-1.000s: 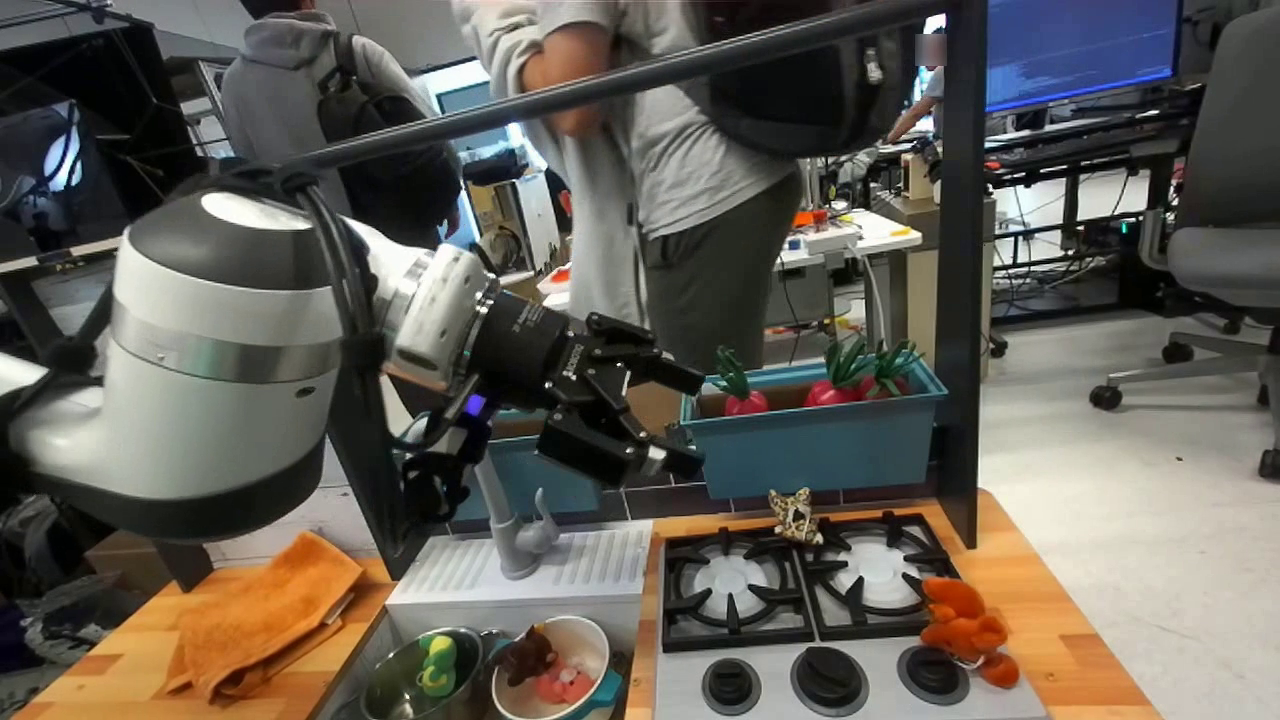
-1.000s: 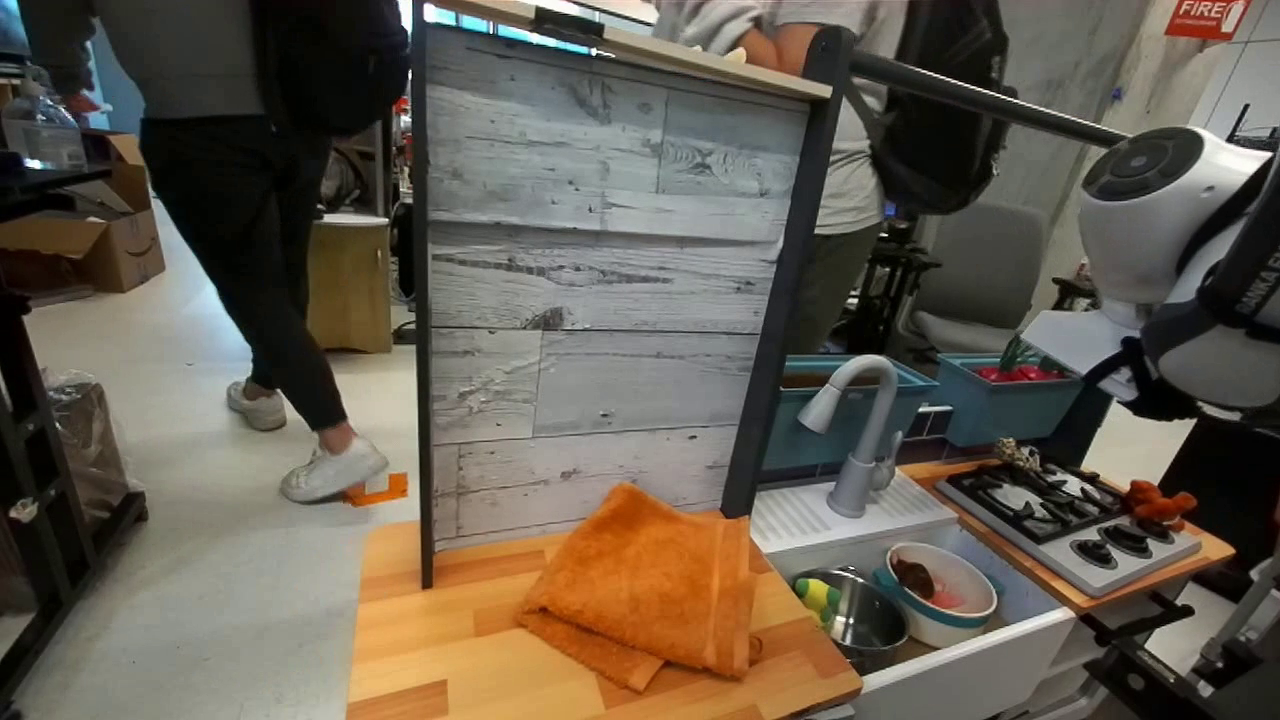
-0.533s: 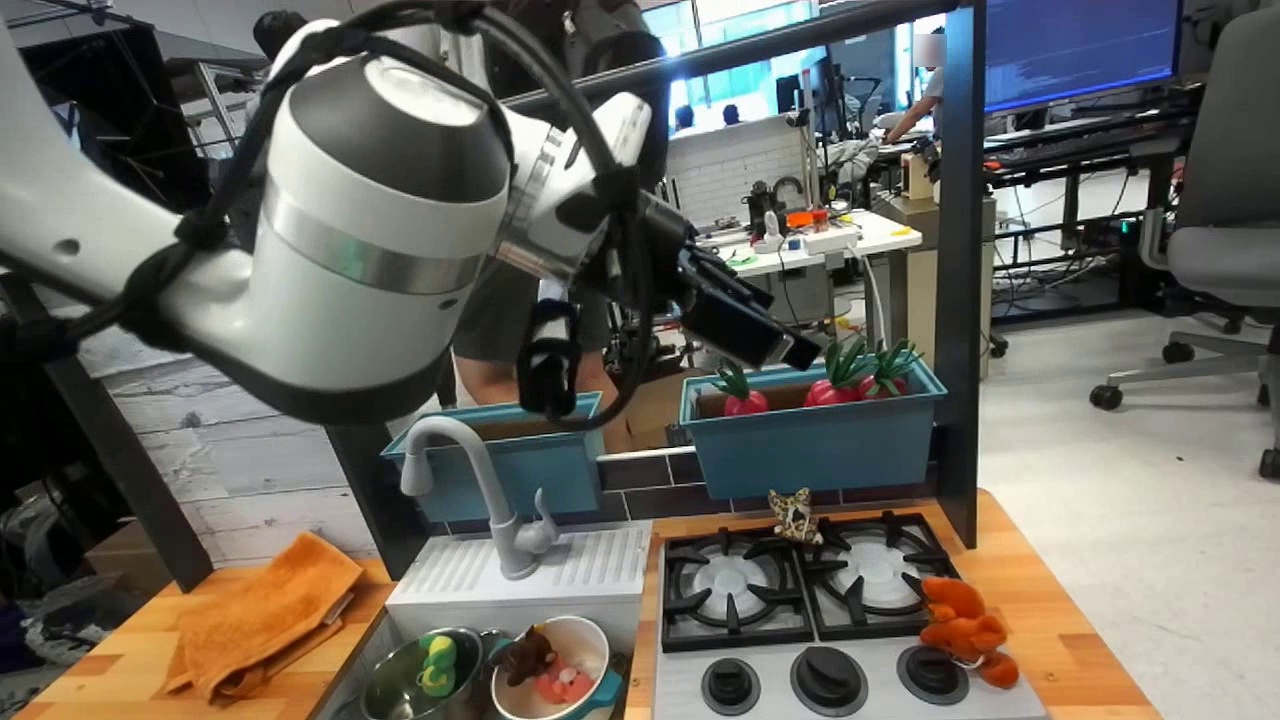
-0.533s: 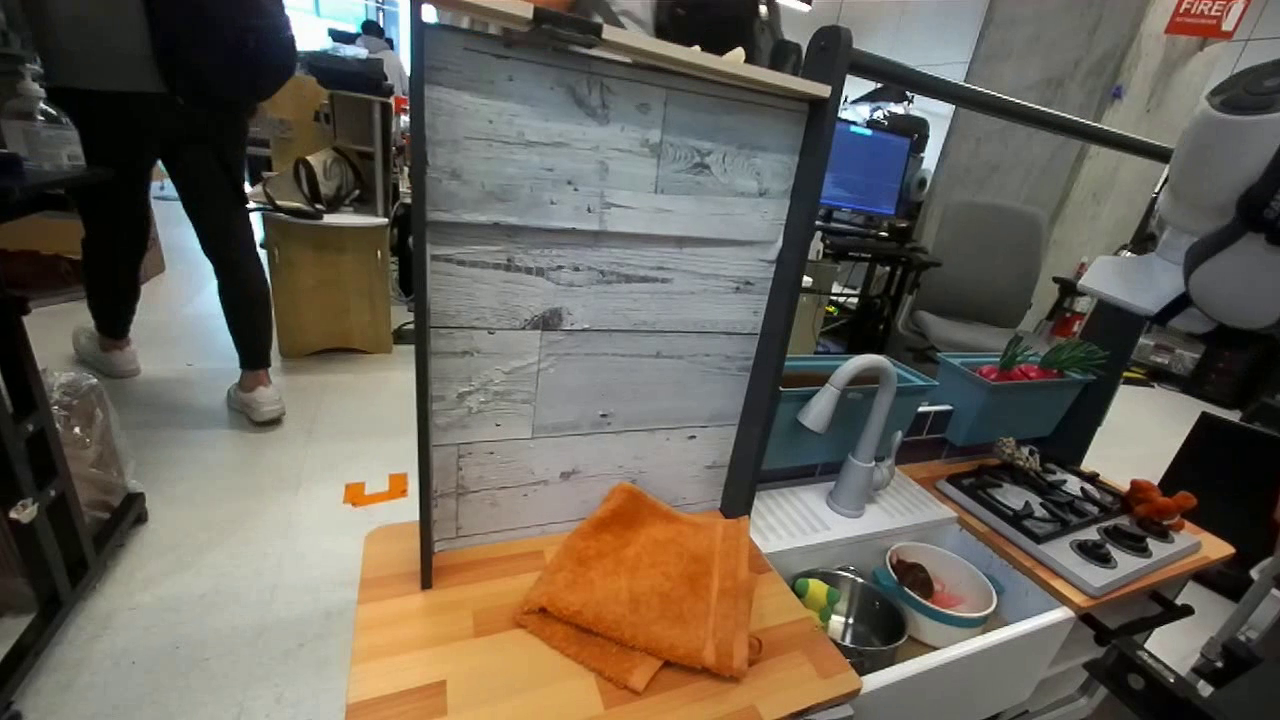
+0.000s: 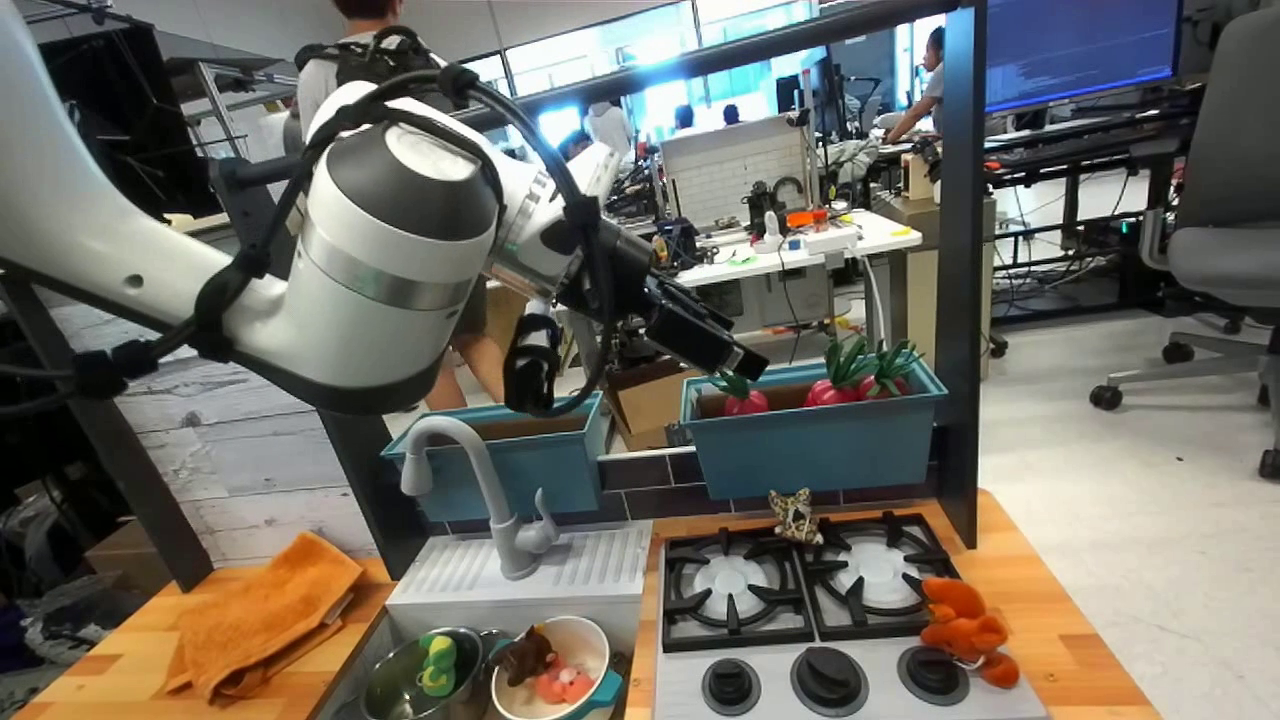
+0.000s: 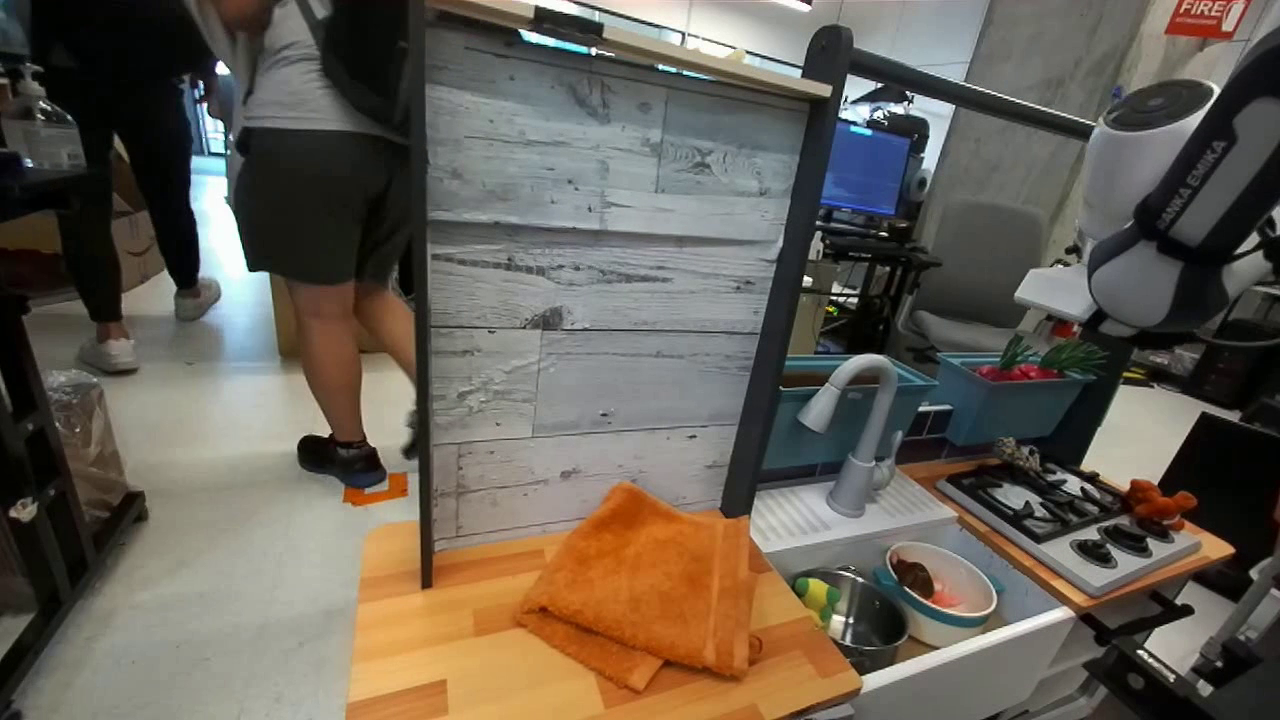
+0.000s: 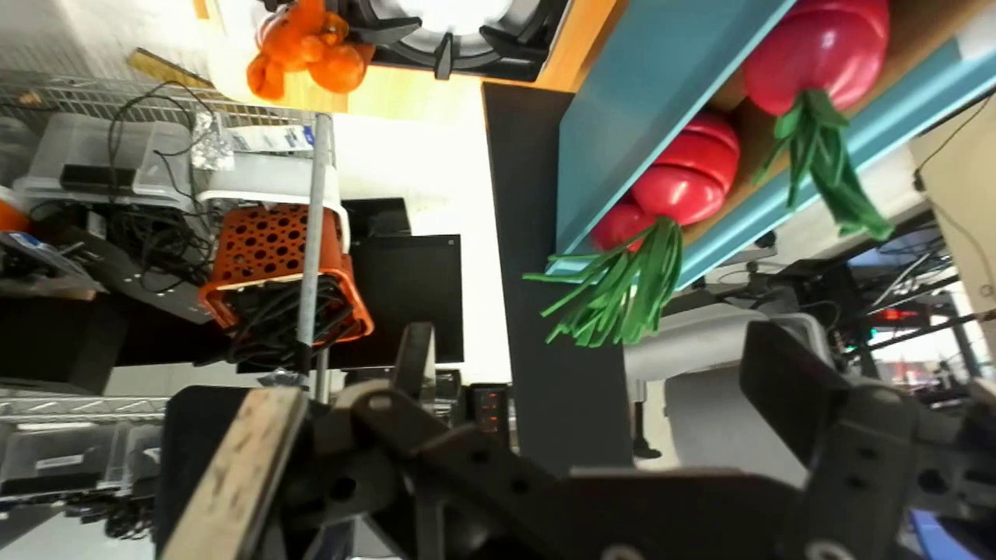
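Black gripper, near radishes, sits higher than a second ago.

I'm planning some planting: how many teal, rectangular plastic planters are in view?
2: one teal rectangular plastic planter, holding round red radishes, is behind the black-and-silver stove; another planter is behind the grey curved faucet. Both exterior views show them.

And here on the pale wooden worktop lies a folded orange terry towel, a curved grey tap standing near it, a steel pot beside a round white-and-teal bowl in the white sink, and a spotted plush toy perched at the back of the black-and-silver stove!
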Robot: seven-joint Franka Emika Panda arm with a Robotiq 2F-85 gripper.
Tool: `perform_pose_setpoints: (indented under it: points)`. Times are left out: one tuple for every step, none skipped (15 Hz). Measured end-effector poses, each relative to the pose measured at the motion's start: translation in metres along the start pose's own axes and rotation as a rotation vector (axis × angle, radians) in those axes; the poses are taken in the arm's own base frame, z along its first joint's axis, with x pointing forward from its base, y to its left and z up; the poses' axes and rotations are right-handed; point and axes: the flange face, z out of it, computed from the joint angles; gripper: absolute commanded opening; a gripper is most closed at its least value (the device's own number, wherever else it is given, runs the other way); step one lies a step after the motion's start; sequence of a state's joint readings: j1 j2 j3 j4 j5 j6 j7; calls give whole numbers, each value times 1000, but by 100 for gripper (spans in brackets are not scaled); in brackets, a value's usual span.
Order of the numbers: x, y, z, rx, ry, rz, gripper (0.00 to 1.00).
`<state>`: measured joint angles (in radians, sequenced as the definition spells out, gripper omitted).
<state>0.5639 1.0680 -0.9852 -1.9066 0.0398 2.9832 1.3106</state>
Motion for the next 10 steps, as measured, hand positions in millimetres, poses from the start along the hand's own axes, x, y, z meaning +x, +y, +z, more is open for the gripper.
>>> perform_pose_setpoints:
  points:
    - [-2,1,5,25,-15,-41,100]
    - [-3,4,12,46,-36,-82,100]
    - [-4,7,21,60,-61,-122,100]
    - [-7,10,29,64,-93,-164,100]
    - [-11,14,37,68,-126,-205,100]
    - [-17,18,44,68,-159,-247,100]
    - [-24,22,52,53,-196,-287,100]
    - [-31,27,58,10,-235,-298,100]
    - [-35,29,60,-22,-256,-303,100]
    - [-37,29,59,-32,-263,-307,100]
